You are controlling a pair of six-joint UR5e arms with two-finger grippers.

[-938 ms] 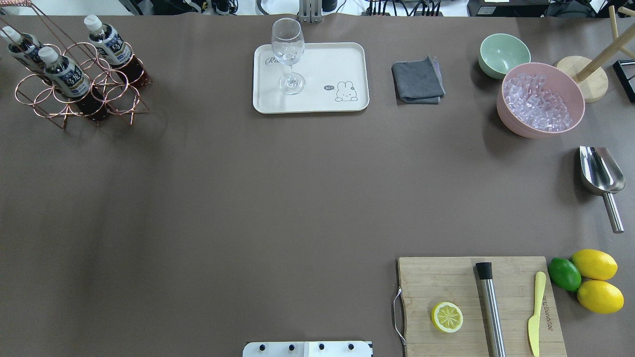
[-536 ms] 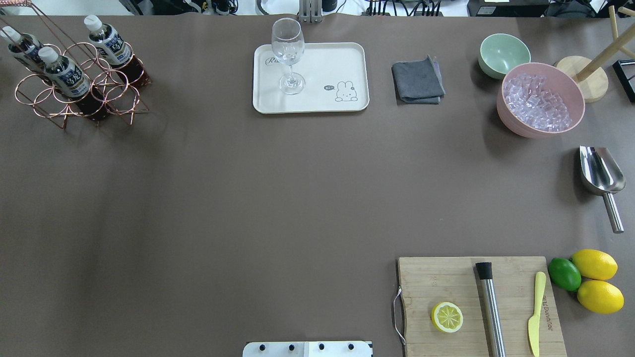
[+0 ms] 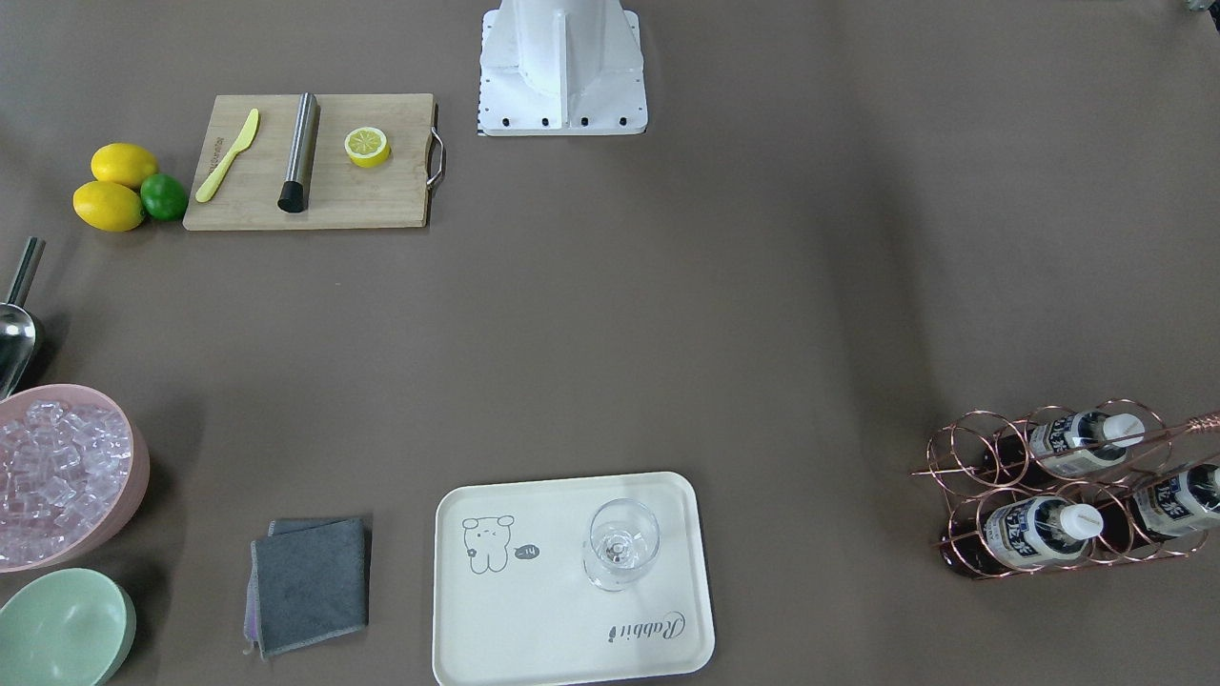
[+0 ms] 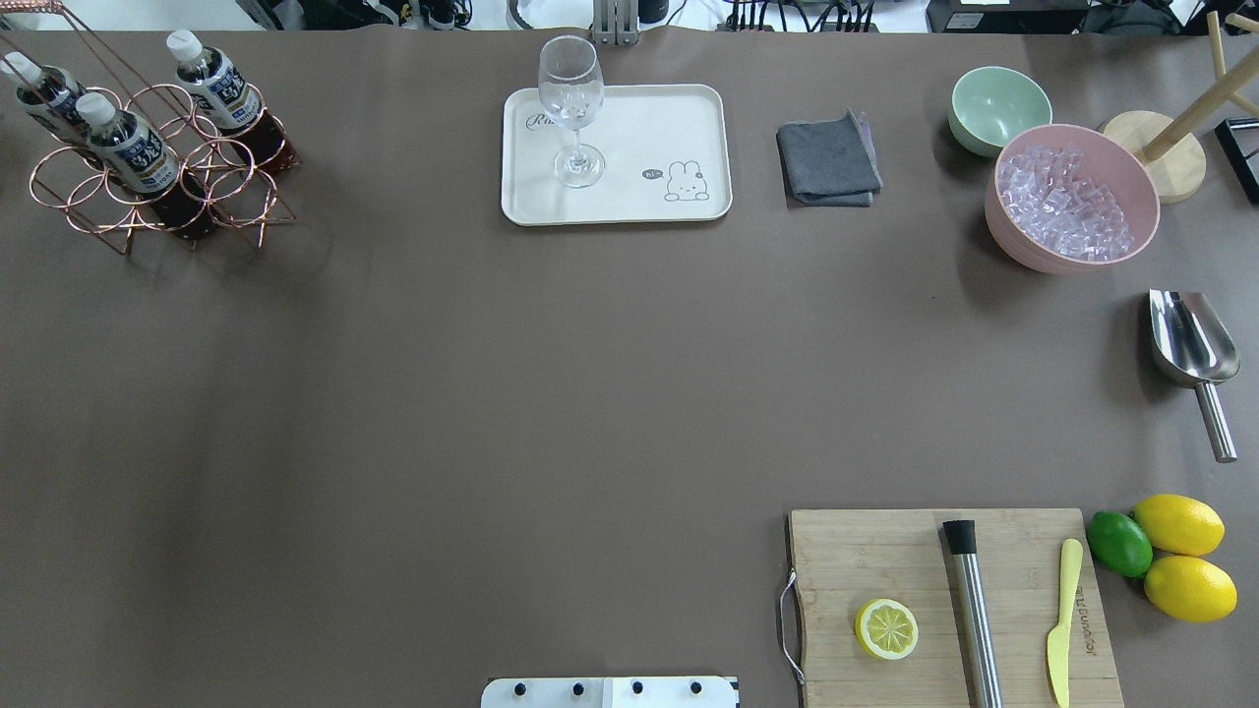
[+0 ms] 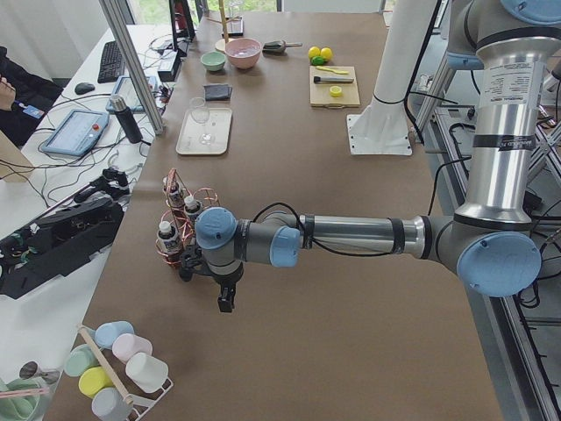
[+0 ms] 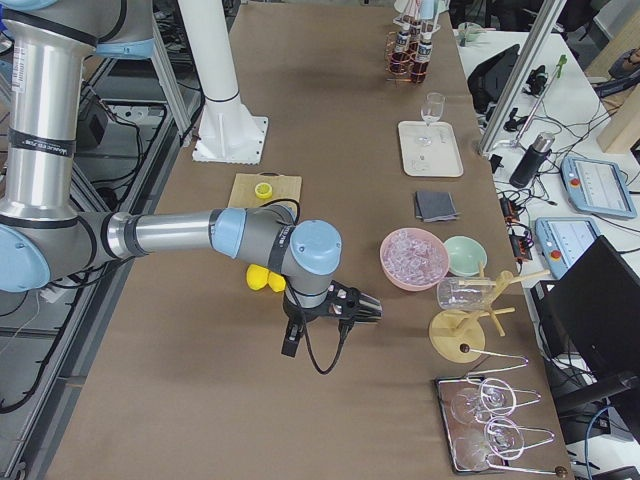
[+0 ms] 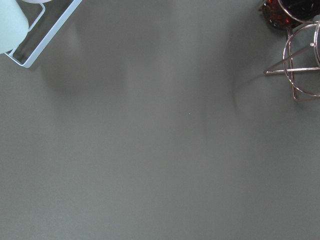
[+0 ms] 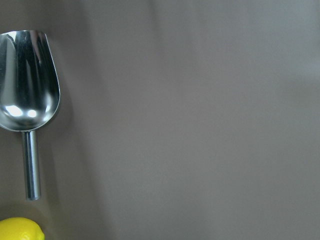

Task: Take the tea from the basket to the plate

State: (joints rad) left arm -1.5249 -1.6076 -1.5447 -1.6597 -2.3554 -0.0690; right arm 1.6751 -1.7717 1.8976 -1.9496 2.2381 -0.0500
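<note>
Tea [image 4: 128,147] stands in the basket [image 4: 211,157] at the far left corner of the table, as one of three alike white-capped bottles of dark drink, each upright in its own ring cell and well apart from the plate. Brown covering spreads over the whole table [image 4: 492,393]. Both arms reach low across it: the left arm [image 5: 351,235] stretches out to just beside the basket, and the right arm [image 6: 170,232] stretches out near the lemons. The left gripper [image 5: 188,263] and the right gripper [image 6: 362,308] show only in the side views, so I cannot tell whether either claw is spread or pressed together. A wooden cutting board [image 4: 866,551] lies at the near right, bearing a steel muddler [image 4: 972,610], a yellow knife [image 4: 1062,624] and a lemon half [image 4: 886,628]. The plate [image 4: 629,206], cream with a cartoon rabbit, sits at the far middle with a stemmed wine glass [image 4: 570,88] upright on its left part. At the far right a pink bowl [image 4: 1013,246] of ice cubes touches a pale green bowl [image 4: 998,108]. Between them and the plate lies a folded grey cloth [image 4: 828,159]. A metal scoop [image 4: 1190,339] rests at the right edge. Two lemons [image 4: 1178,524] and a lime [image 4: 1119,543] huddle just beside the board.
</note>
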